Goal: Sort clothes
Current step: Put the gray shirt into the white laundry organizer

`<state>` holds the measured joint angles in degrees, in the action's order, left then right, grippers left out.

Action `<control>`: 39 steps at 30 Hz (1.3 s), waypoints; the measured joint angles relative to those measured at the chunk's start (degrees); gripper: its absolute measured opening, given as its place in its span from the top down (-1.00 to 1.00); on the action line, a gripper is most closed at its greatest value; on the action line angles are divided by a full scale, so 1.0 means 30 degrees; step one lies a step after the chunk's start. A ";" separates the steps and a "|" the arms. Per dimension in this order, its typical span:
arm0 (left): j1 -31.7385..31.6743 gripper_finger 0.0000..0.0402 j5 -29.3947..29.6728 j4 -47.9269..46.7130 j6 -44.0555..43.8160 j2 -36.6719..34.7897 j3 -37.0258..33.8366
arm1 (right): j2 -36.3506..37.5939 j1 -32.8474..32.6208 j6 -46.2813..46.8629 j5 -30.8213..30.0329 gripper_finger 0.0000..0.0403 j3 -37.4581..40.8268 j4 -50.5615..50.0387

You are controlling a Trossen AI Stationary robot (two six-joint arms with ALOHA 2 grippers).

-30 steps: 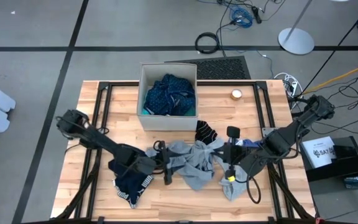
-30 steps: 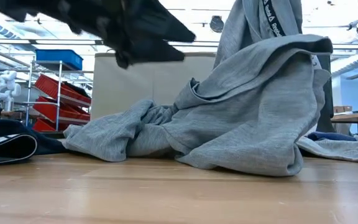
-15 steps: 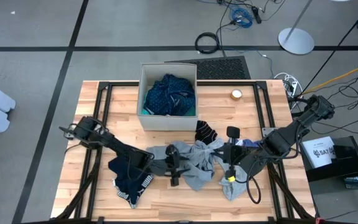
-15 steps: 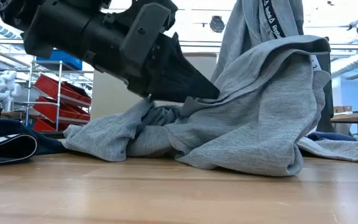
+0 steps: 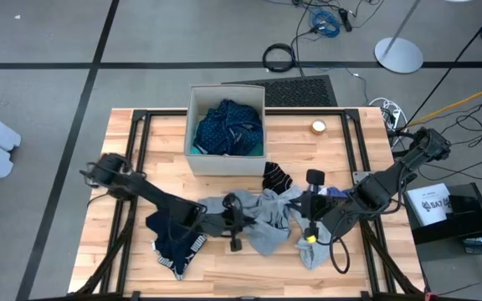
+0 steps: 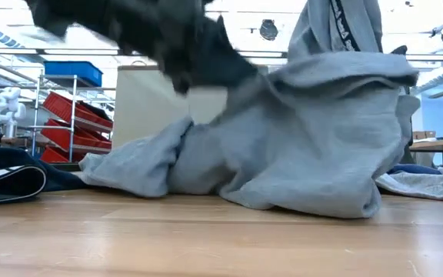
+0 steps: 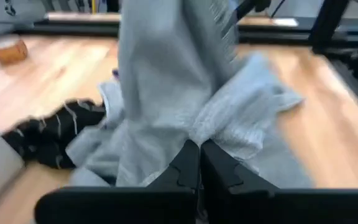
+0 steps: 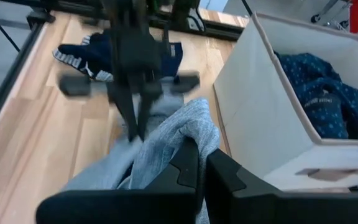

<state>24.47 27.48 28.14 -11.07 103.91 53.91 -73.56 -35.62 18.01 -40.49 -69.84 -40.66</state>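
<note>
A heap of grey clothes lies on the table's near middle. My left gripper reaches in from the left and is shut on its left side. My right gripper comes from the right, shut on a raised part of the grey cloth. A navy garment with white stripes lies under the left arm. Striped black socks lie just behind the heap. Another grey piece lies near the front edge. The beige box holds a navy dotted garment. My left gripper pinches a fold of the grey cloth between its two fingers, coming nearly level from the table's left. The fold is drawn up off the heap; the rest lies on the table. My right gripper holds a bunched fold of the grey cloth between its shut fingers, pointing toward the table's left. That part is raised above the heap and hangs down to it; how many layers it has, I cannot tell.
The beige box stands at the table's far middle. A small round tin sits at the far right. Bare wood shows along the front edge. Shelves with red bins stand in the room beyond.
My left gripper has gone toward the table's right and down into the grey heap, then shut on its left side. The grey cloth there has been gathered and drawn up toward the fingers, and the heap's top has bulged out; my right gripper has kept still.
</note>
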 joint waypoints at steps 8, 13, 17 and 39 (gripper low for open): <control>0.1839 0.98 0.3344 -0.8224 0.0312 -0.6082 0.0963 | 0.0007 0.0036 0.1206 -0.0095 1.00 -0.0007 -0.1683; 0.2923 0.99 0.5422 -1.2831 -0.1145 -0.9410 0.0971 | 0.0007 0.0138 0.1286 -0.0117 1.00 -0.0007 -0.1832; 0.3158 0.97 0.5920 -1.6889 -0.3949 -1.1156 0.0971 | 0.0007 0.0131 0.1292 -0.0102 1.00 -0.0007 -0.1823; 0.3947 0.11 0.3872 -1.3364 -0.7511 -0.9572 -0.1489 | 0.0015 0.0369 0.2357 0.0035 1.00 -0.0007 -0.2168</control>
<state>36.31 39.10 -11.96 -33.60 75.20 49.44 -73.52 -34.51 25.08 -40.39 -69.87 -47.17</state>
